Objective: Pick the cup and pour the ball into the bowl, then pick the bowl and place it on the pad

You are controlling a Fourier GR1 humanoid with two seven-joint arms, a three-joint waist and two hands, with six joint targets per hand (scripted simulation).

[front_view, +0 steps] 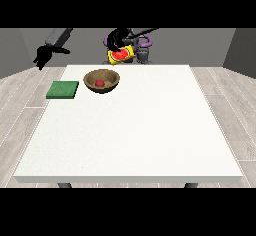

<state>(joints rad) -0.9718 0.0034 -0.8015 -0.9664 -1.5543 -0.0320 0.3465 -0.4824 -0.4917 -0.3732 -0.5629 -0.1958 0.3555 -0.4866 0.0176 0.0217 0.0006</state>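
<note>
Grey walls and a pale plank floor surround the white counter (130,130). At its far left part sits the brown bowl (101,80) with the red ball (100,83) inside. Above and just beyond the bowl, the yellow cup (120,55) is held tipped, its red print facing the camera, by the hand at the view's right (116,41), curled round it. Left of the bowl, apart from it, lies the green pad (63,90). The hand at the view's left (42,57) hangs beyond the counter's far left corner; whether its fingers are spread or closed cannot be told.

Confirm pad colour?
Green. The pad lies flat on the white table, beside the brown bowl; the front view shows it.
</note>
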